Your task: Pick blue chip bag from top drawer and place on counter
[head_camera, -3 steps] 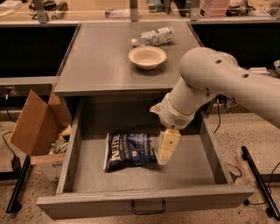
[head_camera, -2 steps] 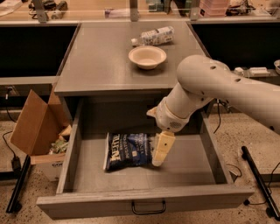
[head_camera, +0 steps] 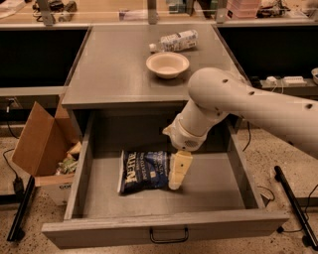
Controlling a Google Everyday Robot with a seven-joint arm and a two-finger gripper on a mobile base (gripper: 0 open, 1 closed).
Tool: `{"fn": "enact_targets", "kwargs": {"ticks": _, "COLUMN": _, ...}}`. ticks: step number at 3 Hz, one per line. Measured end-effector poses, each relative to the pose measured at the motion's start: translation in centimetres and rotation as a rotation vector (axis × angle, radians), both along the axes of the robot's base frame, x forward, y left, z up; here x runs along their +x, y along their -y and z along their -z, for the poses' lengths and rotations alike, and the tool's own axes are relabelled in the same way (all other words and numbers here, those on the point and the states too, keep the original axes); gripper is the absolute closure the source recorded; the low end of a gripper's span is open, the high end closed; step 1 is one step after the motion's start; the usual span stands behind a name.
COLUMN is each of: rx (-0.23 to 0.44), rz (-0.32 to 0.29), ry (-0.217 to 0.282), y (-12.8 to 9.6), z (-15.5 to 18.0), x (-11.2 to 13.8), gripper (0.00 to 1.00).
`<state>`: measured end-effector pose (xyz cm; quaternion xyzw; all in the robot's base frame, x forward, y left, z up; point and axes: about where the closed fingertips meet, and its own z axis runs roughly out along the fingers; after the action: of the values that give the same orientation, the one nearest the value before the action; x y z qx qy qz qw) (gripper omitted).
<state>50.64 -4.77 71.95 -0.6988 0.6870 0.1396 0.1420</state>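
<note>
The blue chip bag (head_camera: 144, 171) lies flat on the floor of the open top drawer (head_camera: 99, 230), left of centre, white lettering up. My gripper (head_camera: 178, 173) reaches down into the drawer from the white arm (head_camera: 233, 99) and sits at the bag's right edge, touching or just over it. The grey counter (head_camera: 114, 69) is the cabinet top above the drawer. The drawer's black handle (head_camera: 169, 235) shows on the front panel.
A cream bowl (head_camera: 167, 64) and a lying white-labelled plastic bottle (head_camera: 174, 41) sit on the counter's back right. An open brown cardboard box (head_camera: 42, 144) with clutter stands on the floor left of the drawer. A pale wooden bench (head_camera: 99, 10) runs behind.
My gripper has moved left inside the drawer, from beside the bag to its right edge. The bag has not moved.
</note>
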Motion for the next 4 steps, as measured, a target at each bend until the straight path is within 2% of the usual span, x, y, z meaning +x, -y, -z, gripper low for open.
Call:
{"fn": "enact_targets", "kwargs": {"ticks": 1, "rx": -0.054, "rz": 0.007, "ry": 0.002, "y": -0.3, "z": 2.1, "x": 1.5, "gripper": 0.00}}
{"fn": "enact_targets", "kwargs": {"ticks": 2, "rx": -0.074, "rz": 0.020, "ry": -0.008, "y": -0.5, "z": 4.2, "x": 2.7, "gripper": 0.00}}
{"fn": "enact_targets", "kwargs": {"ticks": 4, "rx": -0.077, "rz": -0.012, "ry": -0.041, "y": -2.2, "z": 7.3, "x": 3.9, "gripper": 0.35}}
